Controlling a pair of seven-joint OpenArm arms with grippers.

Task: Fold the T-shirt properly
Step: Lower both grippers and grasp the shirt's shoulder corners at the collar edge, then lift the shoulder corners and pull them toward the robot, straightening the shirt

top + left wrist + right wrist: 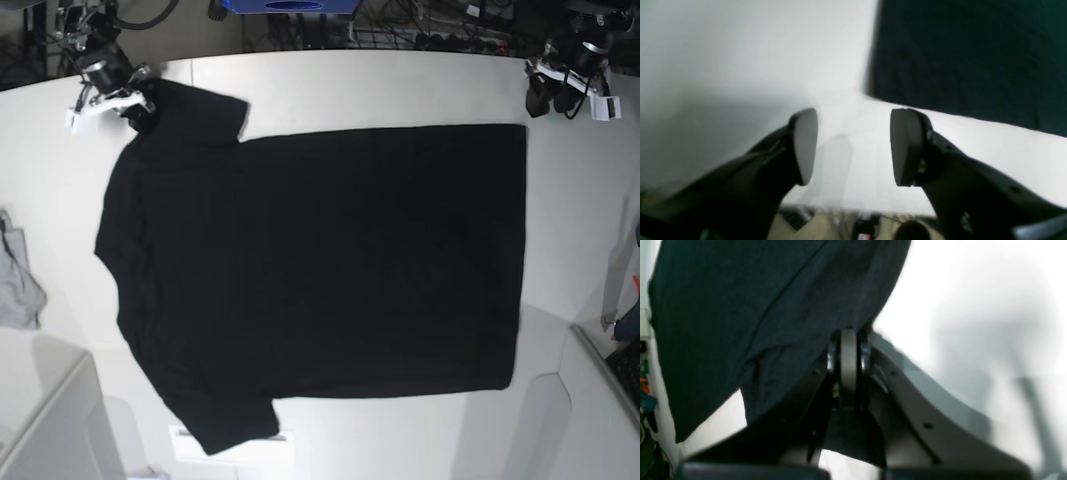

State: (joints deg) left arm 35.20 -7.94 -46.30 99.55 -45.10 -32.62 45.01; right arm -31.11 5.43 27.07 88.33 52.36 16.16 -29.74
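The right gripper (849, 350) was pressed together on a fold of the T-shirt (310, 280), its pads (848, 366) meeting with black fabric pinched at the tips and a further flap of the same cloth hanging below between the two black fingers. In the base view this gripper (135, 108) sat at the far left corner of the counter (400, 85), right on the sleeve that pointed toward that corner. The left gripper (853, 146) stood spread, its two oval pads (805, 143) well apart with only bare white surface between them; it pinched nothing, and the straight black edge of the shirt lay just beyond and to one side of it. In the base view that gripper (565, 85) hung near the far right corner of the counter, just off the hem corner of the garment and not touching it. The T-shirt lay flat across the middle of the counter, its plain black side up, the hem running along the right side and the two short sleeves toward the left, one at the far edge and one reaching the near edge. A small grey cloth (18, 285) lay crumpled at the left edge of the counter, apart from the shirt.
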